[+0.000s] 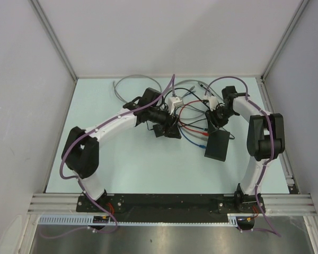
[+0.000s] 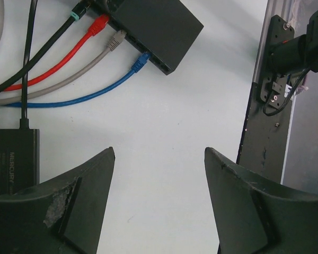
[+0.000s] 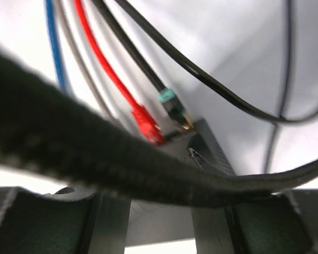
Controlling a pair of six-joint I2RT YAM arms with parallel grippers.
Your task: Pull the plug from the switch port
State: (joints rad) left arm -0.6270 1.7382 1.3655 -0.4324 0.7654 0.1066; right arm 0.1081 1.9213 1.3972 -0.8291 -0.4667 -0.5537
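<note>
Left gripper (image 2: 159, 154): jaws spread wide with nothing between them, hanging over the bare table (image 2: 164, 116) — its two fingers (image 2: 69, 206) fill the bottom corners of the left wrist view.
Power brick (image 2: 13, 153): black, at the left edge of that view, just beside the left finger; a thin black cord (image 2: 25, 69) leaves its top end.
Cables (image 2: 69, 76): black, red, gray and blue, running side by side across the table from the left toward the switch.
Plugs: four in a row along one narrow edge of the switch — a black plug with a teal collar (image 2: 77, 11) at the corner, then a red plug (image 2: 99, 24), a gray plug (image 2: 116, 39) and a blue plug (image 2: 141, 60).
Ports: the red, gray and blue plugs sit fully in theirs; in the right wrist view a glint of metal shows where the teal-collared one meets the box.
Switch (image 2: 153, 26): flat matte-black box at the top of the left wrist view, well ahead of the open jaws; from above it lies right of centre, nearer the right arm.
Right gripper (image 1: 215, 124): at the plug end of the switch in the top view.
Right jaws: its own camera is blurred and crossed by a thick dark cable (image 3: 148, 174), but they stand partly open.
</note>
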